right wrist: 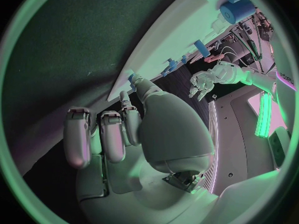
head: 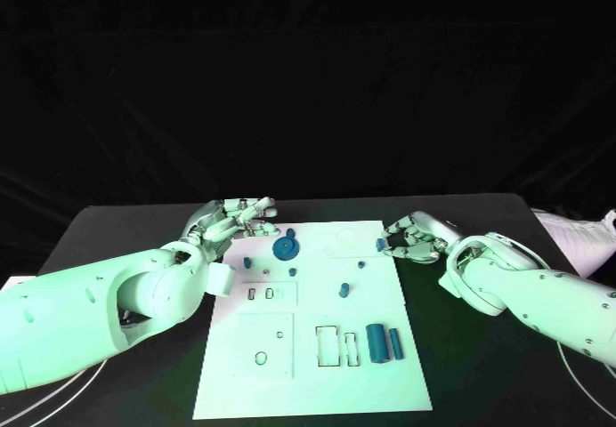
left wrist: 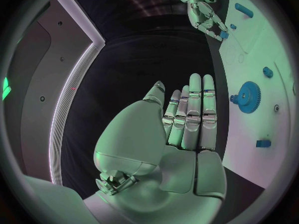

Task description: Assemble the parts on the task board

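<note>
The right robot hand [head: 409, 238] is at the right edge of the board [head: 308, 374], near its far end. Its fingers are curled together, and a small blue part [head: 381, 244] sits pinched at the fingertips, just over the board's edge; the left wrist view shows the same small part [left wrist: 223, 35] in those fingertips.

The left robot hand [head: 238, 216] is beside the far left corner of the board. In its own wrist view the fingers [left wrist: 194, 115] are straight and lie side by side, the palm is flat, and it holds nothing and touches nothing.

On the board, a blue gear [head: 285, 247] lies close to the left robot hand. A small peg [head: 344, 289] stands near the middle. Two blue cylinders [head: 383, 342] lie side by side near the right edge, beside two rectangular slots [head: 337, 346]. The board lies in the middle of the black counter [head: 116, 231].
</note>
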{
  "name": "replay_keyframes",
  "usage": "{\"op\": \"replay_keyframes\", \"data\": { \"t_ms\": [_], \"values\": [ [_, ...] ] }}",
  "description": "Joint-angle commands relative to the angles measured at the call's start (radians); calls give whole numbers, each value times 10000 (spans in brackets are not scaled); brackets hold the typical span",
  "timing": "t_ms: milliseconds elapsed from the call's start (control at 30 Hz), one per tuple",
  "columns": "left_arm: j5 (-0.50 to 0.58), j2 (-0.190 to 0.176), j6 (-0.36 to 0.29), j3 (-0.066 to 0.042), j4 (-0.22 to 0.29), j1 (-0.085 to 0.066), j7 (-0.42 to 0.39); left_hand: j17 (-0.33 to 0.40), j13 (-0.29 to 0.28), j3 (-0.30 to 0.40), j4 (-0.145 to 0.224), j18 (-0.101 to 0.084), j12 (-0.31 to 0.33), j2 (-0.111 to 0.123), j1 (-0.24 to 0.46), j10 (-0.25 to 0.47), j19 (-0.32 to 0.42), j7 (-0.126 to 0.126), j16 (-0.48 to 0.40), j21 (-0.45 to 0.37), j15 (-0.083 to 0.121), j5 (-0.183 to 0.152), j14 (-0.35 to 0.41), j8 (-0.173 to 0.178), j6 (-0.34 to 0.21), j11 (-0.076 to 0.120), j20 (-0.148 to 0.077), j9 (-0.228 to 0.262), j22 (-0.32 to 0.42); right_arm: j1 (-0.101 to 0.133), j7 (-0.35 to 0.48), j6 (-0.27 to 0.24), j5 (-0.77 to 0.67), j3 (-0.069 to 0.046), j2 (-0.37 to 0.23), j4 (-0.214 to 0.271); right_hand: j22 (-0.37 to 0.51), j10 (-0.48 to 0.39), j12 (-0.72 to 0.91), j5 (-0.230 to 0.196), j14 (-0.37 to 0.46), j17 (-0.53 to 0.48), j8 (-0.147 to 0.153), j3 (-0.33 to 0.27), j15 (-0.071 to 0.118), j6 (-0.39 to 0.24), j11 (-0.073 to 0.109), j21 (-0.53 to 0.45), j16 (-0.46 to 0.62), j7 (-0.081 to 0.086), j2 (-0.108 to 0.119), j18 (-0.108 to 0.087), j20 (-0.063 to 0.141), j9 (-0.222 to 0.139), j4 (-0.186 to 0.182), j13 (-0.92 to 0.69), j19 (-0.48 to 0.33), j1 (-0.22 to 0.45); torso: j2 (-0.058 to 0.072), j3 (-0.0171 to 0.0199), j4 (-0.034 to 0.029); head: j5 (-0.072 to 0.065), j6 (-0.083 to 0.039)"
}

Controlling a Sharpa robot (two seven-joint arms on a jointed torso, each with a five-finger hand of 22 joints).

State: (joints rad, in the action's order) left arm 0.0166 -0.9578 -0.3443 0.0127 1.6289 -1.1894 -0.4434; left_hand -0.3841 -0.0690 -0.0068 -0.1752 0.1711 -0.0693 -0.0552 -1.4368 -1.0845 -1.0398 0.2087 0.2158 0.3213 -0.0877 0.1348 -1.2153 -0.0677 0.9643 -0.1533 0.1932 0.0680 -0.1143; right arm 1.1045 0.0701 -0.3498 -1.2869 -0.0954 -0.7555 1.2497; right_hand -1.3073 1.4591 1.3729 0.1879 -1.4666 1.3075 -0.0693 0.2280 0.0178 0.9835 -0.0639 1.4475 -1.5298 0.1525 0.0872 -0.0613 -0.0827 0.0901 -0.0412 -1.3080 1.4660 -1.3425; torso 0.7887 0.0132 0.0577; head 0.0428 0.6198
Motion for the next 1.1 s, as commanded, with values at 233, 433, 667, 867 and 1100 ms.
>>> {"op": "replay_keyframes", "data": {
  "t_ms": [233, 433, 667, 867, 1100],
  "values": [
    [-58, 2, 240, -3, 30, -1, -43, -9, 13, -7, 73, 107, 69, 25, -57, 73, 39, 46, -57, -39, 2, -9, 70, 44, -2, 6, 17, -13, 13, 6, -71, 372, 143, 6, 172, -77, -166, 118, 61, 29, -885, 1930, -25, -8, -17, 68, 28, 45, -53, -7, -50, 111, -24, 18, 33, -1294, 97, -75, 1, 5, 11, 66, -7],
    [-58, -9, 234, -3, 38, -1, -34, -9, 13, -7, 73, 107, 69, 25, -57, 73, 39, 46, -57, -39, 2, -9, 70, 44, -2, 6, 17, -13, 13, 7, -57, 457, 122, 12, 236, -79, -166, 118, 61, 29, -885, 1930, -26, -8, -17, 71, 28, 45, -53, -8, -52, 111, -24, 19, 32, -1294, 97, -72, 6, 7, 19, 81, -4],
    [-58, -16, 232, -4, 45, -2, -28, -9, 13, -7, 73, 107, 69, 25, -57, 73, 39, 46, -57, -39, 2, -9, 70, 44, -2, 6, 17, -13, 13, 7, -34, 488, 84, 15, 286, -63, -192, 128, 78, 30, -888, 1946, -32, -11, -17, 87, 29, 58, -61, -9, -63, 116, -24, 21, 28, -1306, 107, -60, 9, 18, 31, 106, -2],
    [-58, -15, 231, -4, 50, -2, -21, -9, 13, -7, 73, 107, 69, 25, -57, 73, 39, 46, -57, -39, 2, -9, 70, 44, -2, 6, 17, -13, 13, 7, -72, 475, 30, 16, 314, -56, -186, 128, 77, 31, -891, 1959, -34, -13, -17, 95, 30, 55, -67, -10, -69, 115, -23, 22, 27, -1305, 105, -53, 10, 22, 33, 94, 2],
    [-58, -33, 227, -4, 55, -2, -18, -23, 13, -3, 79, 106, 68, 30, -50, 88, 43, 50, -67, -41, -3, -10, 73, 44, -17, 0, 21, -14, 15, 6, -300, 271, -151, 16, 286, -33, -175, 110, 28, -38, -892, 1965, 1, -322, -14, 95, 37, 50, -68, -35, 105, 112, -22, 12, -104, -1278, 103, 365, 16, 35, 46, 90, 16]
  ]
}}
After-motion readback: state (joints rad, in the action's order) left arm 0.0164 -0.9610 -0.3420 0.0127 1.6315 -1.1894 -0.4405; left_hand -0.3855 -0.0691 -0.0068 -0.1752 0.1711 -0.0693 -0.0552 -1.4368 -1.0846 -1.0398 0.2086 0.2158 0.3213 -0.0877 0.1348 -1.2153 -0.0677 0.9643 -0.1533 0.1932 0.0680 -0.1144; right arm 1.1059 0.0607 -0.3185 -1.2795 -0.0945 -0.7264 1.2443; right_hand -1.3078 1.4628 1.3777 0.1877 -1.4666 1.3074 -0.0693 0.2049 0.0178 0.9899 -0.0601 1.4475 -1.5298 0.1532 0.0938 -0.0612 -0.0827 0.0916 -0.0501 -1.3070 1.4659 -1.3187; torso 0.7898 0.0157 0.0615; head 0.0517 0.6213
